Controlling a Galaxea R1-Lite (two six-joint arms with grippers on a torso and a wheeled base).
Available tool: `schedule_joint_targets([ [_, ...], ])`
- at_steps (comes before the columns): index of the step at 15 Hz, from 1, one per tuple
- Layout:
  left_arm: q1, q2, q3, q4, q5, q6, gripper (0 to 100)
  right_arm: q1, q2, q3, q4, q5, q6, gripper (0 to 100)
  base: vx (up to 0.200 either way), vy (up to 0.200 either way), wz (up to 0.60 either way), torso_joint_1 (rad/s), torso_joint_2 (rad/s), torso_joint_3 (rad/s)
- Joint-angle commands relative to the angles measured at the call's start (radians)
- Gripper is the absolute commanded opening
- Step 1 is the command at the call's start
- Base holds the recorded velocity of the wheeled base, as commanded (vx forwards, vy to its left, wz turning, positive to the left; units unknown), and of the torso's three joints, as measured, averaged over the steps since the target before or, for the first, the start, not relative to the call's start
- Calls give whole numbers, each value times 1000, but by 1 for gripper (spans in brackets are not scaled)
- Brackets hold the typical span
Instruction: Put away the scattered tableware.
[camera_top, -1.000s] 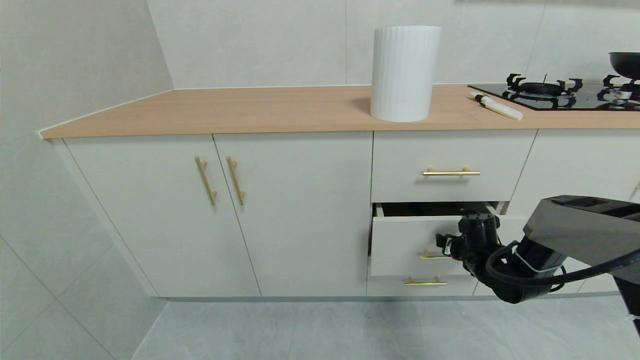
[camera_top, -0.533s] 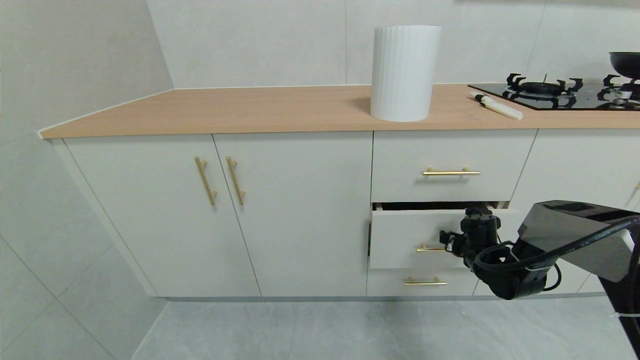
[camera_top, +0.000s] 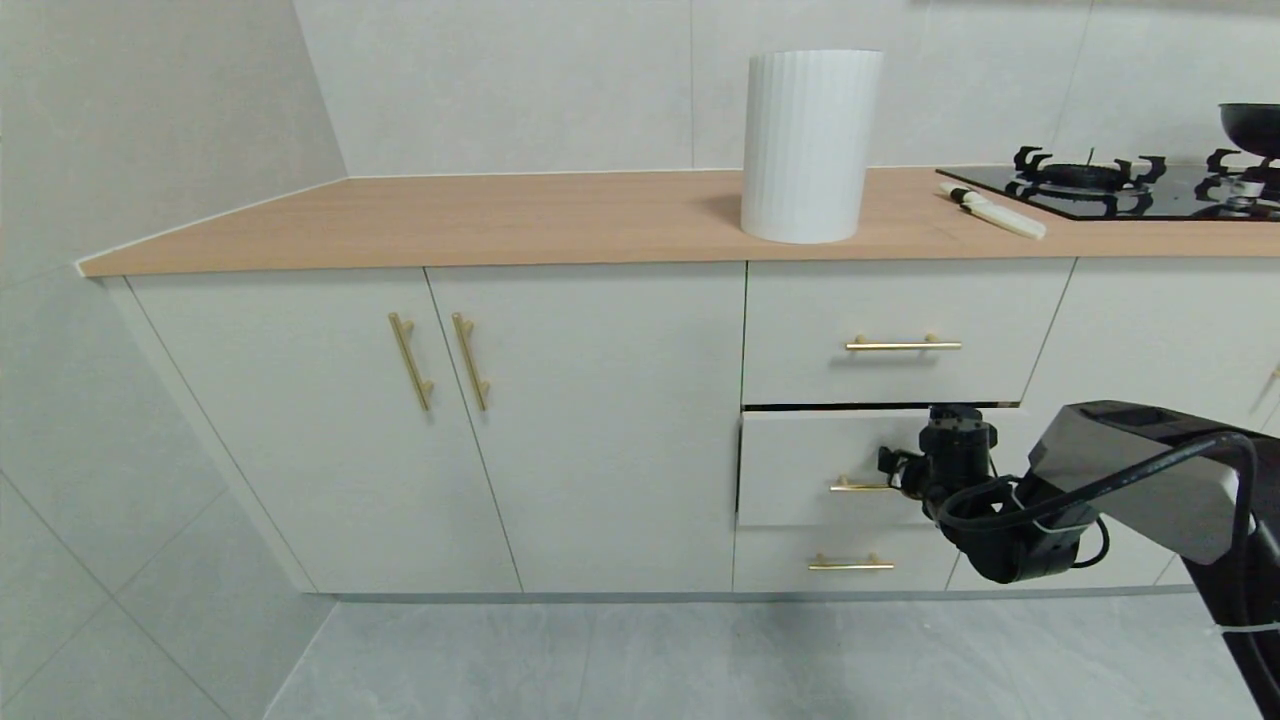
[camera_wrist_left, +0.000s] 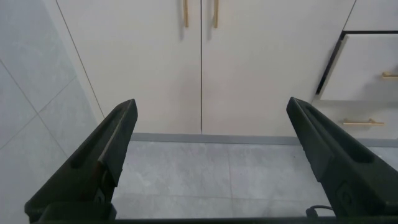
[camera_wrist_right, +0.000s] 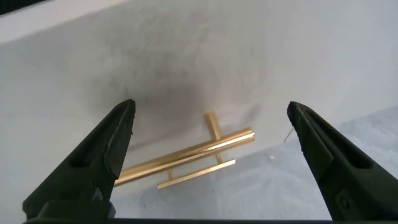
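The middle drawer (camera_top: 800, 465) has slid almost shut within the last second. The right gripper (camera_wrist_right: 210, 124), jaws spread and gripping nothing, is at its gold handle (camera_top: 858, 487). A pale utensil (camera_top: 992, 212) lies at the countertop's (camera_top: 500, 215) right end, so tidying looks unfinished.

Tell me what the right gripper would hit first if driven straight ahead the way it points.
Probably the gold handle of the middle drawer, just ahead of the open right gripper. It sits slightly off centre, so the drawer's front might come first; depth is unclear.
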Motion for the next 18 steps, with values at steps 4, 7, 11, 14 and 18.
schedule_joint_targets([
  [4, 0, 2, 0, 0, 1, 0, 100, -12, 61, -121, -3, -26, -1, 100, 0, 0, 0, 0, 0, 0],
  [7, 0, 2, 0, -2, 1, 0, 100, -12, 73, -147, -1, -26, -1, 100, 0, 0, 0, 0, 0, 0],
  [11, 0, 2, 0, 0, 1, 0, 100, -17, 94, -187, -1, -29, -3, 100, 0, 0, 0, 0, 0, 0],
  [14, 0, 2, 0, 0, 1, 0, 100, -15, 82, -173, -3, -38, -3, 100, 0, 0, 0, 0, 0, 0],
  [18, 0, 2, 0, 0, 1, 0, 100, -9, -71, 13, -4, -38, -3, 100, 0, 0, 0, 0, 0, 0],
])
